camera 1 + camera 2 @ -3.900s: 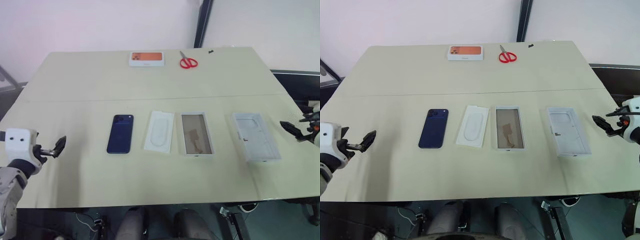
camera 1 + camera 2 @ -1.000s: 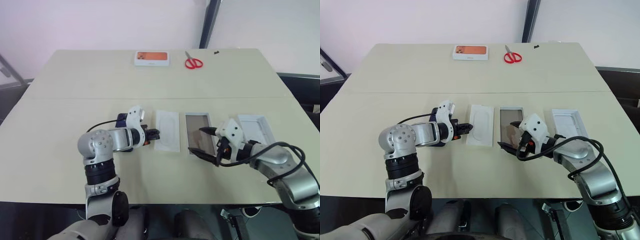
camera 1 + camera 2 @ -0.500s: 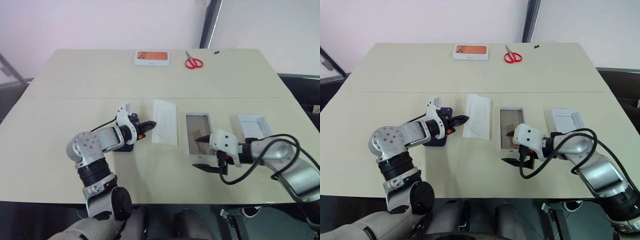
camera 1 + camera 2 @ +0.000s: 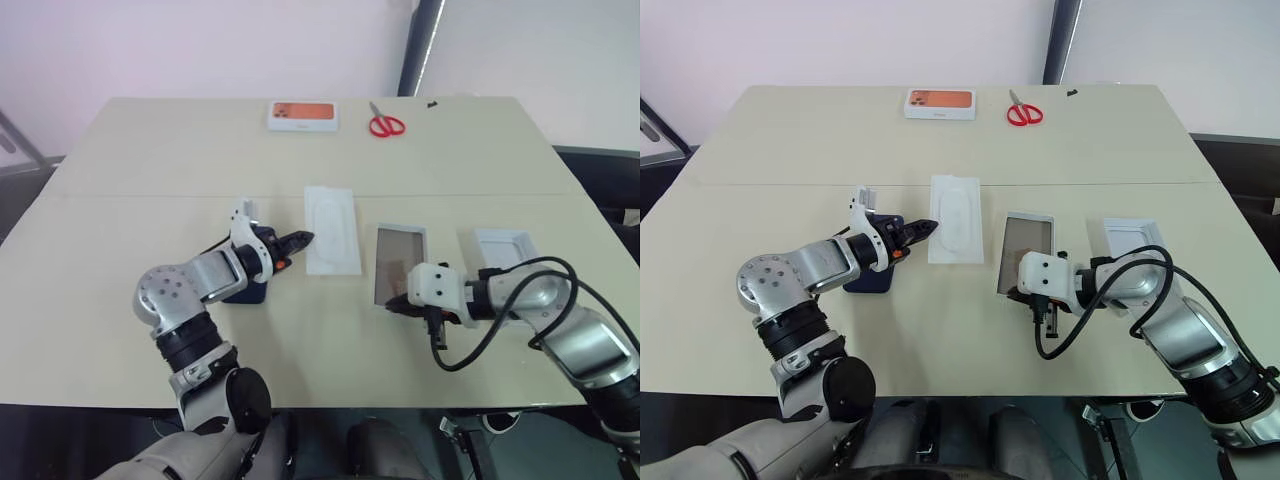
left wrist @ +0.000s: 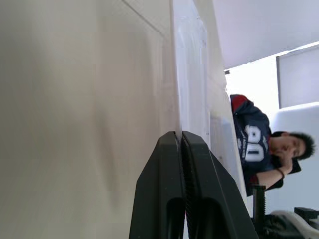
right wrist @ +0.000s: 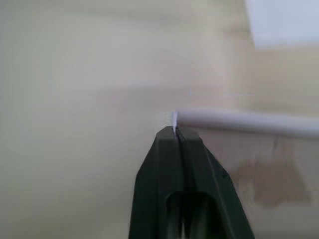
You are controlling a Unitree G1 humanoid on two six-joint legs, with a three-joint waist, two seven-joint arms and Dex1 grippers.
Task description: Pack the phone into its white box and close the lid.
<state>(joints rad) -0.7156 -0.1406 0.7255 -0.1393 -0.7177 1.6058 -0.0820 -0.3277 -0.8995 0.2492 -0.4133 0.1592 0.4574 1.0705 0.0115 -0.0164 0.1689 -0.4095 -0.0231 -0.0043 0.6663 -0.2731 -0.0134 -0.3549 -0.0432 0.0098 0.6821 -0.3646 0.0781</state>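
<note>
The dark blue phone (image 4: 870, 280) lies flat, half hidden under my left forearm. My left gripper (image 4: 303, 238) is shut on the left edge of the thin white insert (image 4: 332, 242). In the left wrist view that edge runs straight out from my fingertips (image 5: 175, 139). The white box (image 4: 401, 262), with its tan floor showing, lies right of the insert. My right gripper (image 6: 175, 130) is shut on the rim at the box's near left corner. The lid (image 4: 503, 250) lies inside up, right of the box, partly behind my right arm.
A white box with an orange picture (image 4: 302, 115) and red scissors (image 4: 383, 125) lie at the table's far edge (image 4: 300, 99). A seated person in a dark blue shirt (image 5: 254, 149) shows beyond the table in the left wrist view.
My right gripper has gone from wide open to shut on the box's near corner, and the box now sits slightly skewed. The insert has slid away from me with my left gripper.
</note>
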